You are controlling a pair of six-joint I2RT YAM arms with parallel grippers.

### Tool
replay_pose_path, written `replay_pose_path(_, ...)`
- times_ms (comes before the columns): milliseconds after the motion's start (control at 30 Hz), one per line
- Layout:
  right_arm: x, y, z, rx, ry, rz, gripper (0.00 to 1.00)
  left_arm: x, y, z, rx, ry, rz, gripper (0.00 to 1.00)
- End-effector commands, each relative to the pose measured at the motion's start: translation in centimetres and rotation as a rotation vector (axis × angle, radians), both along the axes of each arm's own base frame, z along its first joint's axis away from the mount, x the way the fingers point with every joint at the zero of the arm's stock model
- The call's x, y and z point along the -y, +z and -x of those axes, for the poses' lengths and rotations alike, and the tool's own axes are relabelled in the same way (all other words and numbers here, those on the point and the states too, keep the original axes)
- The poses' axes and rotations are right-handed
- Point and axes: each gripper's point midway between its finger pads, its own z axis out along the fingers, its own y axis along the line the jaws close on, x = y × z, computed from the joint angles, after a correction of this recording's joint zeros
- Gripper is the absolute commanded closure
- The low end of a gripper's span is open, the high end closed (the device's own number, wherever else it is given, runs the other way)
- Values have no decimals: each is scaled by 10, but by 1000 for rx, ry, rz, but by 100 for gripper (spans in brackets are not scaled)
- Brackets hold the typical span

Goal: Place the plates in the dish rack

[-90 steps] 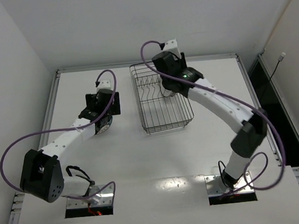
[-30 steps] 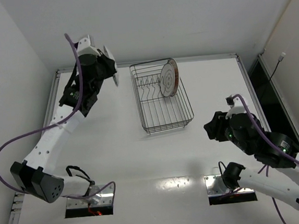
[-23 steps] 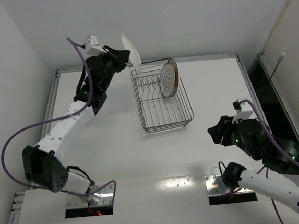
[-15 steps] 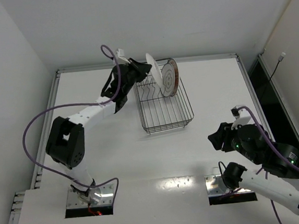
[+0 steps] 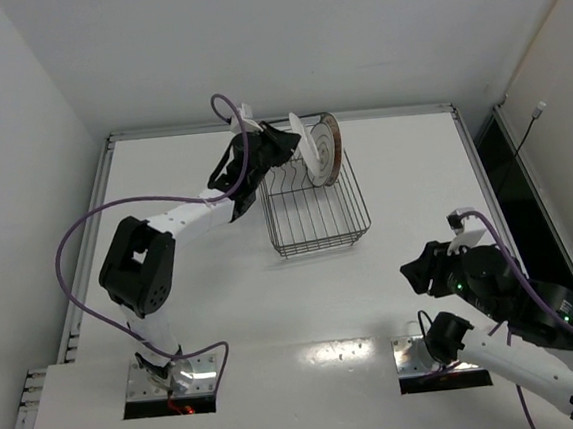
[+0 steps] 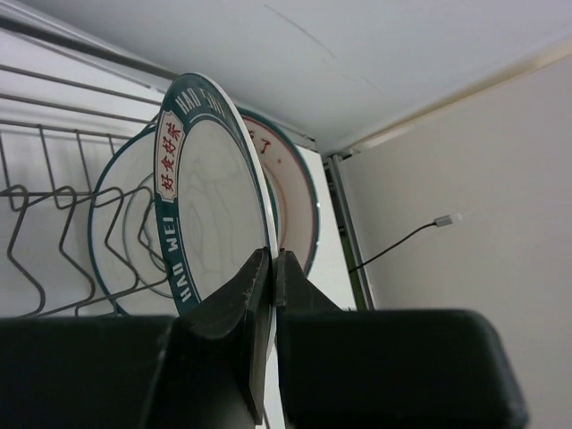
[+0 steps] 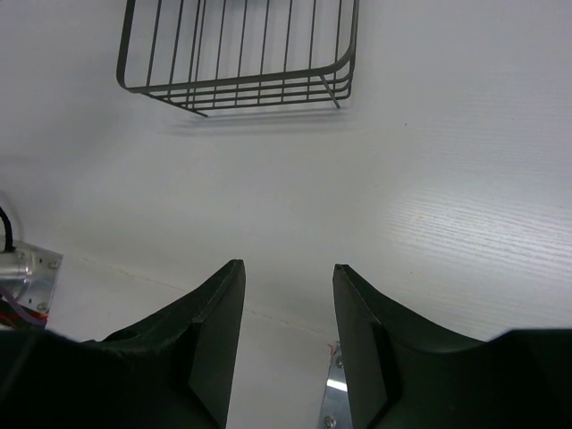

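Observation:
My left gripper (image 5: 282, 140) is shut on the rim of a white plate (image 5: 300, 136) with a dark green lettered rim (image 6: 214, 197). It holds the plate upright over the far end of the black wire dish rack (image 5: 310, 197). Just behind it another plate (image 5: 327, 149) stands on edge in the rack, ringed on its face (image 6: 297, 201). The two plates are close together; whether they touch is unclear. The rack's wires (image 6: 80, 78) show to the left of the held plate. My right gripper (image 5: 419, 268) hangs open and empty (image 7: 286, 266) over the table's near right, away from the rack (image 7: 268, 89).
A raised frame (image 5: 484, 172) runs along the table's edges, and white walls close in at the back and left. A dark gap (image 5: 515, 184) lies beyond the right edge. Metal base plates (image 5: 171, 385) sit at the near edge.
The left arm has swung the plate from the far left across to the rack's far end, beside the standing plate. The right arm has drawn back toward its base.

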Motion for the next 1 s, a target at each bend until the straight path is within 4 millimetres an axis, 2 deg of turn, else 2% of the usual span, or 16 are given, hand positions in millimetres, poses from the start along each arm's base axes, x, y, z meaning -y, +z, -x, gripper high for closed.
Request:
replay_pose_path(0,1,-5,3,-8,8,8,59,6,32,-6,102,29,14,100)
replay_pose_path(233,4,-2,6,6,8,-8,57,5,24,-6,93,52,-47,100)
replay_pose_path(333,4,-2,6,6,8,-8,57,6,30,1,107,44,-37,100)
replay_pose_path(367,4,-2,6,6,8,-8,57,5,38,2,123,45,-25,100)
replay_pose_path(433,4,-2,6,6,8,-8,57,9,41,5,134,21,-18,100)
replay_pose_path(467,4,-2,6,6,8,-8,57,8,55,6,160,22,1,100)
replay_pose_path(500,4,-2,6,6,8,-8,57,10,55,7,161,12,1,100)
replay_pose_path(567,4,-6,6,0,8,-1,57,9,72,8,192,13,23,100)
replay_pose_path(667,4,-6,6,0,8,-1,57,6,84,12,210,14,35,100)
replay_pose_path(867,4,-6,6,0,8,-1,57,0,100,17,242,26,37,100)
replay_pose_path(967,4,-6,6,0,8,-1,57,3,100,20,257,5,58,100)
